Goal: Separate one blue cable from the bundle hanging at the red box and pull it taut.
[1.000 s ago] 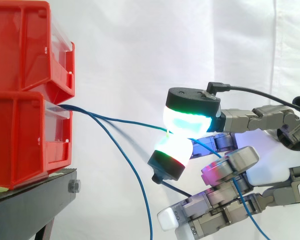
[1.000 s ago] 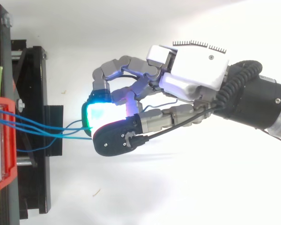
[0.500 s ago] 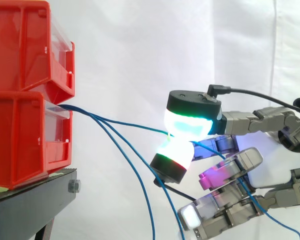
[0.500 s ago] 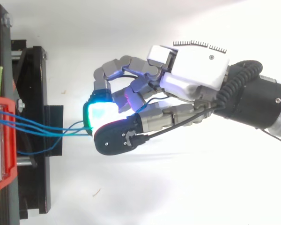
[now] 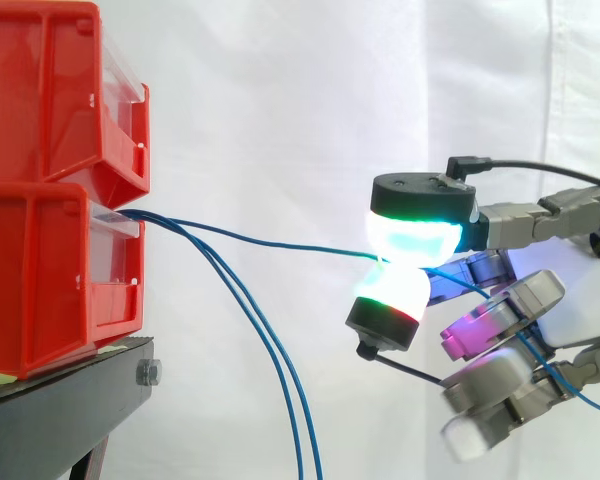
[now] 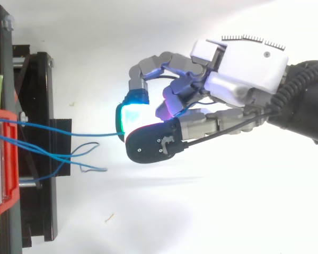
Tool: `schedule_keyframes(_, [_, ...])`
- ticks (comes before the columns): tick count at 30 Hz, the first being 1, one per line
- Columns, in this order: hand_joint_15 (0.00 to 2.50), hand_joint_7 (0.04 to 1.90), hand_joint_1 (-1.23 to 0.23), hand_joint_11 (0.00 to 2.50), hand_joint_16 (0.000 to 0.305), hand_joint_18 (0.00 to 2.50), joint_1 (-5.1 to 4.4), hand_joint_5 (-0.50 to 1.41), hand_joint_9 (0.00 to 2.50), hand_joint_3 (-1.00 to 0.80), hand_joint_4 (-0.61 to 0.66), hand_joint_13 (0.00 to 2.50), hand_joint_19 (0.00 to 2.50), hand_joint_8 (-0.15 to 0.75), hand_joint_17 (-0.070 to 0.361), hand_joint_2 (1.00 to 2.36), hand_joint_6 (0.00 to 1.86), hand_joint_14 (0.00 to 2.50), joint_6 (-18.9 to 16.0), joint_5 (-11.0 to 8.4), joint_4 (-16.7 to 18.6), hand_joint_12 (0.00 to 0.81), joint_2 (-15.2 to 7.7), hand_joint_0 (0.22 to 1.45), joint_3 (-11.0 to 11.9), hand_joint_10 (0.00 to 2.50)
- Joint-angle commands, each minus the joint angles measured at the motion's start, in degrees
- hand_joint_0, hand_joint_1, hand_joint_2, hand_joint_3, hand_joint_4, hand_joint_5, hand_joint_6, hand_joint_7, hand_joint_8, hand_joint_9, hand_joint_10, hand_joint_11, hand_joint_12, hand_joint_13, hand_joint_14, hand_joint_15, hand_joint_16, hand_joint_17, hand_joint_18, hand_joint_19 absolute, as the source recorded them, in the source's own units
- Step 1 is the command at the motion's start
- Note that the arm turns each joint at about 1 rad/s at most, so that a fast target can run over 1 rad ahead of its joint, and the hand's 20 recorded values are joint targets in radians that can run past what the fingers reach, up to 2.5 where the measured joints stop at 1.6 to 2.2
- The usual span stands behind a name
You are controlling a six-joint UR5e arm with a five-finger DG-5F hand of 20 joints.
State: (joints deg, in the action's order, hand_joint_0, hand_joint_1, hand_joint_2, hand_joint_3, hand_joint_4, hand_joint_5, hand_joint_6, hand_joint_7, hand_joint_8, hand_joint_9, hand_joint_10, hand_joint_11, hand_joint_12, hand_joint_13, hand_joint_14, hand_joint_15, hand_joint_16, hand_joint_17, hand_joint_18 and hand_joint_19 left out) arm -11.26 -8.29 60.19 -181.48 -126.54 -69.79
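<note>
One blue cable [image 5: 270,240] runs nearly straight from the lower red box [image 5: 50,285] to my hand [image 6: 238,74], which pinches it between two green-glowing fingertips [image 5: 405,240]. In the top view that same cable [image 6: 85,134] stretches level from the box [image 6: 2,159] to the glowing pad [image 6: 131,117]. Two other blue cables [image 5: 270,370] hang slack from the box and drop down out of the side view. Past the pinch, the held cable trails through the hand toward the lower right.
A second red box [image 5: 55,90] is stacked on the lower one. Both rest on a black stand [image 5: 60,410]. The stand's bracket [image 6: 40,143] juts out under the cables. A white curtain forms the backdrop.
My hand has moved right, away from the boxes, with one cable pinched. That cable has straightened, while the other two have slipped free and hang down.
</note>
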Motion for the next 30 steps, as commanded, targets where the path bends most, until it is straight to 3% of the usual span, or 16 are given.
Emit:
schedule_keyframes(1, [1.46, 1.27, -0.75, 1.13, 0.038, 0.89, -0.25, -0.19, 0.76, -0.08, -0.25, 0.96, 0.94, 0.305, 0.085, 1.03, 0.94, 0.69, -0.06, -0.69, -1.16, 0.313, 0.24, 0.68, 0.0, 2.32])
schedule_keyframes(2, [1.4, 1.27, -0.75, 1.12, 0.036, 0.95, -0.25, -0.19, 0.76, -0.08, -0.25, 0.91, 1.14, 0.307, 0.081, 1.03, 0.94, 0.99, -0.06, -0.78, -1.07, 0.317, 0.24, 0.68, 0.0, 2.32])
schedule_keyframes(6, [1.28, 1.26, -0.75, 1.11, 0.033, 1.04, -0.34, -0.19, 0.76, -0.08, -0.24, 0.86, 1.41, 0.304, 0.075, 1.03, 0.94, 1.47, -0.15, -0.6, -0.01, 0.327, 0.15, 0.68, 0.0, 2.35])
schedule_keyframes(8, [1.22, 1.26, -0.75, 1.1, 0.032, 1.12, -0.34, -0.19, 0.76, -0.08, -0.24, 0.81, 1.68, 0.304, 0.071, 1.03, 0.94, 1.85, 0.29, -0.42, 1.83, 0.326, 0.15, 0.69, -0.09, 2.36])
schedule_keyframes(10, [1.21, 1.25, -0.75, 1.08, 0.031, 1.14, -0.34, -0.19, 0.77, -0.08, -0.24, 0.79, 1.79, 0.301, 0.069, 1.03, 0.94, 2.01, 0.38, -0.42, 2.97, 0.326, 0.07, 0.69, -0.09, 2.37])
schedule_keyframes(11, [1.18, 1.26, -0.75, 1.09, 0.03, 1.19, -0.34, -0.19, 0.77, -0.08, -0.24, 0.75, 1.91, 0.295, 0.069, 1.03, 0.94, 2.24, 0.38, -0.42, 3.24, 0.333, 0.15, 0.69, -0.09, 2.39])
schedule_keyframes(20, [1.23, 1.26, -0.75, 1.08, 0.031, 1.27, -0.43, -0.19, 0.78, -0.08, -0.23, 0.72, 2.15, 0.299, 0.069, 1.03, 0.94, 2.5, 3.02, -0.6, 3.41, 0.338, 0.15, 0.7, -0.09, 2.45])
schedule_keyframes(24, [1.22, 1.25, -0.75, 1.05, 0.032, 1.31, -0.43, -0.19, 0.78, -0.08, -0.23, 0.7, 2.24, 0.296, 0.072, 1.03, 0.94, 2.5, 3.98, -0.51, 3.5, 0.34, 0.15, 0.7, -0.09, 2.5])
schedule_keyframes(30, [1.27, 1.27, -0.75, 1.07, 0.033, 1.31, -0.43, -0.18, 0.78, -0.06, -0.23, 0.7, 2.18, 0.298, 0.074, 1.03, 0.94, 2.5, 4.69, -0.42, 3.5, 0.343, 0.15, 0.7, -0.09, 2.5])
